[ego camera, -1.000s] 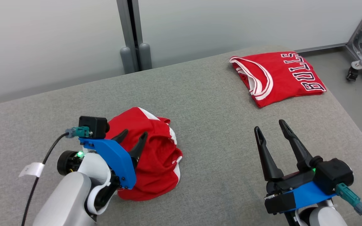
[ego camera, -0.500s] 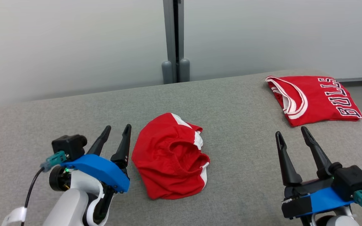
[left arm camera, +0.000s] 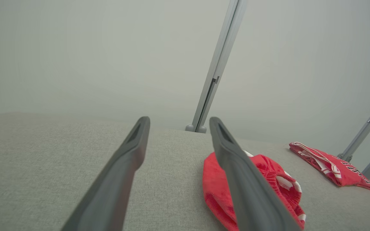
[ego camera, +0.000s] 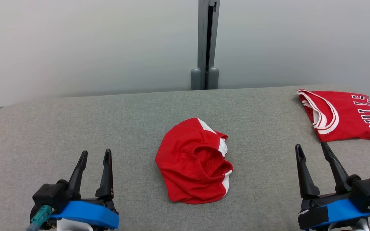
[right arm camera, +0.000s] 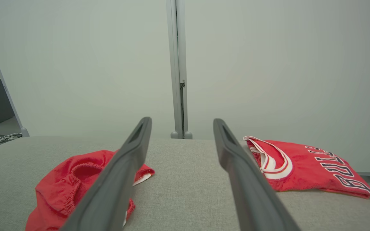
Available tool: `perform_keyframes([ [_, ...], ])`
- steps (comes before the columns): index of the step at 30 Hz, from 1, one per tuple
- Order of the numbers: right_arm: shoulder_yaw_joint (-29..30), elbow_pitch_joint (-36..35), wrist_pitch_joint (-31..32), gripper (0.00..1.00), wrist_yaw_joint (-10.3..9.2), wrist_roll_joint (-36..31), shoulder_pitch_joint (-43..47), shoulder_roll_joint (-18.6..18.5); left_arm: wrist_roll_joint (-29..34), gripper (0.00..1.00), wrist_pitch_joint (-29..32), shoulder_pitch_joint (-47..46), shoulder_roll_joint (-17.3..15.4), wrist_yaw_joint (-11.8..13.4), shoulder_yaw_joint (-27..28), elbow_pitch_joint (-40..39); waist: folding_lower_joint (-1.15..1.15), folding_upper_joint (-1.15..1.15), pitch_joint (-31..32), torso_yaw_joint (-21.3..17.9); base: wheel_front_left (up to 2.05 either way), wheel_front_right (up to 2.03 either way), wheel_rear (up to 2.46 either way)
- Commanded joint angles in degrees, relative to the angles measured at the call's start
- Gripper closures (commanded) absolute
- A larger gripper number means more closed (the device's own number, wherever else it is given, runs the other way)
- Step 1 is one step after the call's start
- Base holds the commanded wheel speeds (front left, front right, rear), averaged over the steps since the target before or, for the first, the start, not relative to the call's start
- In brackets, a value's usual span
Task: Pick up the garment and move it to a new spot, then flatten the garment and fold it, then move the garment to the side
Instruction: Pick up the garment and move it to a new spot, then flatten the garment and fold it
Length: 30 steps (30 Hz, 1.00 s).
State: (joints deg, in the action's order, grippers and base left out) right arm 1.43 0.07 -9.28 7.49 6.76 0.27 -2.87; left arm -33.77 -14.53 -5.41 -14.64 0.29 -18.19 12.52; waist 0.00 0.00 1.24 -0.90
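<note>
The garment (ego camera: 194, 162) is a crumpled red piece with white trim and an elastic waistband, lying in a heap at the middle of the grey padded table (ego camera: 133, 122). It also appears right of my finger in the left wrist view as the garment (left arm camera: 217, 186), and at the lower left in the right wrist view as the garment (right arm camera: 66, 186). My left gripper (ego camera: 95, 155) stands open at the lower left, well apart from the heap. Low on the right, my right gripper (ego camera: 312, 147) is open too, with nothing between its fingers.
A folded red "BULLS" jersey (ego camera: 345, 115) lies at the table's far right edge, also visible as the jersey (right arm camera: 303, 166) in the right wrist view. Behind the table stands a pale wall with a grey post (ego camera: 206, 45). Bare grey surface surrounds the heap.
My left gripper has let go of the garment and drawn back to the lower left, jaws open. The camera has swung, so the whole scene shifted right in the picture. The heap lies still.
</note>
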Motion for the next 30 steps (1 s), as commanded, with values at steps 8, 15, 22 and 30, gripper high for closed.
perform_keyframes([
  [8, -0.4, 2.1, -0.7, 0.0, 0.02, 1.1, 1.4, -0.1, 7.8, 0.0, -0.7, 6.5, 1.3, -0.6, 5.5, -6.2, 0.0, 0.0, 0.6, 0.9, 0.0, 0.0, 0.0],
  [15, -0.5, 2.6, -0.5, 0.0, 0.02, 1.5, 1.5, -0.1, 12.8, 0.0, -0.7, 11.5, 3.9, -3.2, 10.0, -5.4, 0.0, 0.0, 1.0, 1.5, 0.0, 0.0, 0.0],
  [22, -0.2, 2.5, 0.4, 0.0, 0.02, 1.1, 2.0, -0.1, 15.6, 0.0, -0.7, 11.3, 4.7, -3.5, 10.7, -1.8, 0.0, 0.0, 1.3, 2.5, 0.0, 0.0, 0.0],
  [30, -0.3, 2.7, 1.0, 0.0, 0.01, 1.8, 2.6, -0.1, 16.2, 0.0, -0.7, 10.4, 4.8, -3.7, 11.4, -1.7, 0.0, 0.0, 1.3, 2.6, 0.0, 0.0, 0.0],
])
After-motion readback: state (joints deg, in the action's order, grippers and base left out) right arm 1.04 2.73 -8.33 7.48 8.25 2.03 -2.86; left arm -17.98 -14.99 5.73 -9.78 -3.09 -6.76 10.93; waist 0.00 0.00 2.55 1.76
